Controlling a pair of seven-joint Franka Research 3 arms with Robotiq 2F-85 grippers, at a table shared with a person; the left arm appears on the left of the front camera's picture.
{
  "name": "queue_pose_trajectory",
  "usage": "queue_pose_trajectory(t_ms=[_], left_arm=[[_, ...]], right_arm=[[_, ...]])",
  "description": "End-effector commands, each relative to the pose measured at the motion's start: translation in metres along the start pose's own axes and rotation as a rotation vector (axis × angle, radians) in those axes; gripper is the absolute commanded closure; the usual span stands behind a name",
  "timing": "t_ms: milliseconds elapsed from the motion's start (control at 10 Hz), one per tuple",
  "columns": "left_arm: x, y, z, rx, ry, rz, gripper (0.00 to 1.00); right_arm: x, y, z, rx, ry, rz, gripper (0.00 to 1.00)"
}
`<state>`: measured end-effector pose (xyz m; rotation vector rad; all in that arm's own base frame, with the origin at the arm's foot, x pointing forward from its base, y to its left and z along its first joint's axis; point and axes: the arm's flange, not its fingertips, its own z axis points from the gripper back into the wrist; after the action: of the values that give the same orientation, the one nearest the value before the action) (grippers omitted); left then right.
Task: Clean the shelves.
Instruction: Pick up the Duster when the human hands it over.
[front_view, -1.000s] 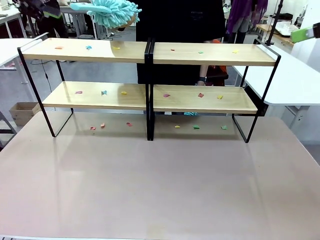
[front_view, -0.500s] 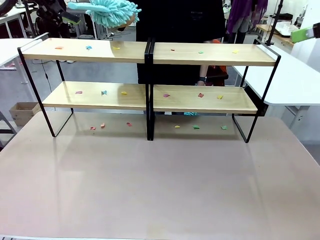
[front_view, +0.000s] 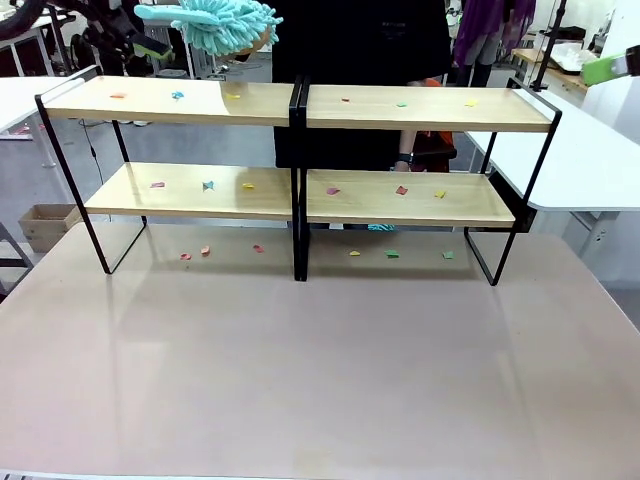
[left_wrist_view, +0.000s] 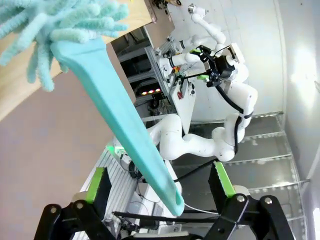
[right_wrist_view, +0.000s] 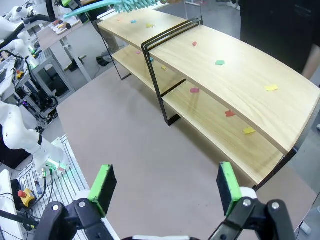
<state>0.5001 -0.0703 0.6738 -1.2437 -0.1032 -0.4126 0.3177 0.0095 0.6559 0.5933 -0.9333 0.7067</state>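
Observation:
The two shelves stand side by side across the table's far half, the left rack (front_view: 150, 105) and the right rack (front_view: 430, 112). Small coloured paper scraps (front_view: 400, 190) lie on their boards. A person behind them holds a teal fluffy duster (front_view: 225, 22) above the left rack, its handle pointing left. My left gripper (front_view: 150, 42) is at that handle's end. In the left wrist view the handle (left_wrist_view: 125, 135) ends between my left gripper's (left_wrist_view: 160, 182) open fingers, untouched. My right gripper (right_wrist_view: 166, 182) hangs open high over the table's right end, looking down at the shelves (right_wrist_view: 235, 75).
More scraps (front_view: 392, 254) lie on the tabletop (front_view: 320, 370) under the racks. A white table (front_view: 570, 160) stands behind at the right, and a cardboard box (front_view: 45, 222) sits on the floor at the left. The person in black stands close behind the racks' middle.
My left gripper has moved rightwards and down to the end of the duster's handle. The duster, the shelves and my right gripper have stayed put.

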Motion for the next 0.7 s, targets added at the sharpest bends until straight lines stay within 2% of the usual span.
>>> queue_pose_trajectory(t_ms=[0,300,400,500,600], left_arm=[[0.014,-0.008,-0.014,-0.066,-0.002,0.089,0.00],[0.026,-0.006,-0.027,-0.063,-0.047,0.154,0.00],[0.028,-0.004,-0.029,-0.037,-0.067,0.161,0.53],[0.027,-0.004,-0.030,-0.010,-0.100,0.164,0.60],[0.027,-0.006,-0.030,0.013,-0.128,0.149,1.00]], right_arm=[[0.001,0.001,0.000,0.003,-0.005,0.002,0.00],[0.001,0.001,0.000,0.003,-0.005,0.002,0.00],[0.001,0.001,0.000,0.003,-0.005,0.002,0.00],[0.001,0.001,0.000,0.003,-0.005,0.002,0.00],[0.001,0.001,0.000,0.003,-0.005,0.002,0.00]])
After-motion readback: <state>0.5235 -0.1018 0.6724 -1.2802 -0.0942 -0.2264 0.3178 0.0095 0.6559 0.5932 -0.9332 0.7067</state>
